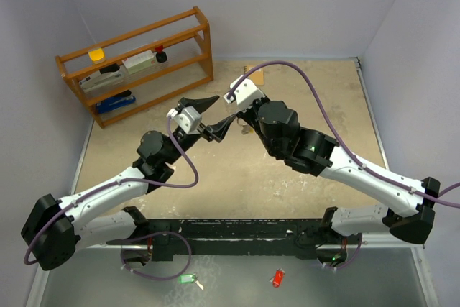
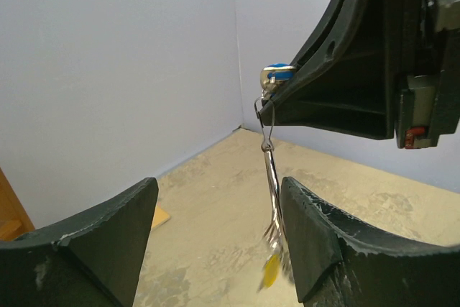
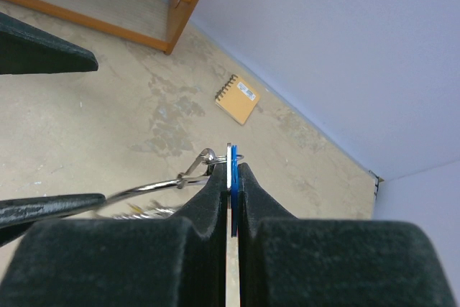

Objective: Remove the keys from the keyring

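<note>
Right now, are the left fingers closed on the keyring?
No, the left fingers stand open; the keyring hangs from the right fingers, just past the tip of one left finger.

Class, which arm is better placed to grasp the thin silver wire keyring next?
Left. The left gripper is open, and the thin silver wire keyring appears to hang just past the tip of one of its fingers. The right gripper is shut on the blue-tagged key, so it cannot take the ring.
</note>
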